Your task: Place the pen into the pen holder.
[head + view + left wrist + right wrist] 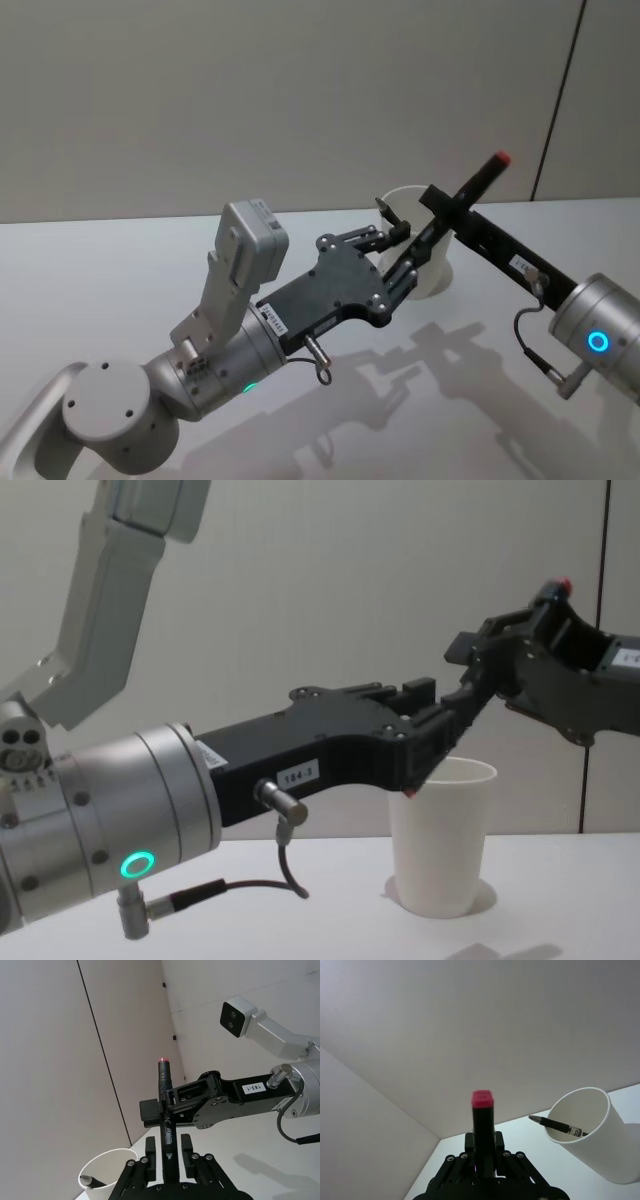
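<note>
The pen [455, 207] is a slim black stick with a red end. It is held in the air above the worktop [100, 280], slanted, with the red end pointing up and away from the cup [425, 270]. Only the right gripper has it at this moment. The right gripper [447, 208] pinches it near the middle, and the left gripper [400, 262] has its jaws around the lower part, close to the cup rim. In the left wrist view the pen runs between the left jaws, but they only stand beside it.

The cup stands upright on the worktop, just under the two grippers. Another pen [559, 1126] already lies in it, leaning on the rim.

I judge the pen to be light, stiff and smooth. A hold at the middle keeps it balanced, but it could turn or slip between flat jaws if the pinch is weak. The cup is thin paper and also light, so a push on its rim may tip or slide it. As the cup is shorter than the pen, the pen will lean on the rim after release.
</note>
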`<state>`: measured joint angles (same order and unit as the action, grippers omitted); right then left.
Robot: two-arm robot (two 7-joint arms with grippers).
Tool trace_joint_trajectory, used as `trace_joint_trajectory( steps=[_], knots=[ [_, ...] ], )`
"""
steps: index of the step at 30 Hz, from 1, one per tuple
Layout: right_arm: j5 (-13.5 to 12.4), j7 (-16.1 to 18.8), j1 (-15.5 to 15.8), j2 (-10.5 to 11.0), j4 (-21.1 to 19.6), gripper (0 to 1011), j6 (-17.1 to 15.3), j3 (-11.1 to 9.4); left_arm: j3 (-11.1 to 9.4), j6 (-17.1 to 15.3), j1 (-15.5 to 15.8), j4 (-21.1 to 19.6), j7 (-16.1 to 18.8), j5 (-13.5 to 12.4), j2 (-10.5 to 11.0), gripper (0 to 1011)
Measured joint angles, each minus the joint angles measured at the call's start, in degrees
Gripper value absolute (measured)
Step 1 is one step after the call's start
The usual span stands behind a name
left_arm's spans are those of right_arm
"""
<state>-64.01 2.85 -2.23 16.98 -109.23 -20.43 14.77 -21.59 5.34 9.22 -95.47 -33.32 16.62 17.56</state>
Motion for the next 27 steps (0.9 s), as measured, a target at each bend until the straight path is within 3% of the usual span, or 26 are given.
trace_joint_trajectory(
  steps=[9,11,13,20,23,27],
  knots=[
    [0.0,0.0,0.0,0.0,0.0,207,0.0,0.0,0.0,0.0,0.0,0.0,0.0,0.0,0.0,578],
    [0.0,0.0,0.0,0.0,0.0,207,0.0,0.0,0.0,0.0,0.0,0.0,0.0,0.0,0.0,608],
    [0.0,0.1,0.0,0.0,0.0,207,0.0,0.0,0.0,0.0,0.0,0.0,0.0,0.0,0.0,719],
    [0.0,0.1,0.0,0.0,0.0,207,0.0,0.1,0.0,0.0,0.0,0.0,0.0,0.0,0.0,877],
    [-0.1,0.0,0.0,0.0,0.0,207,0.2,0.1,0.0,0.0,0.0,0.0,0.0,0.0,0.0,991],
    [-0.2,-0.5,-0.3,0.1,0.2,207,0.7,0.0,0.0,-0.1,0.0,0.0,0.0,0.0,0.0,1001]
  ],
)
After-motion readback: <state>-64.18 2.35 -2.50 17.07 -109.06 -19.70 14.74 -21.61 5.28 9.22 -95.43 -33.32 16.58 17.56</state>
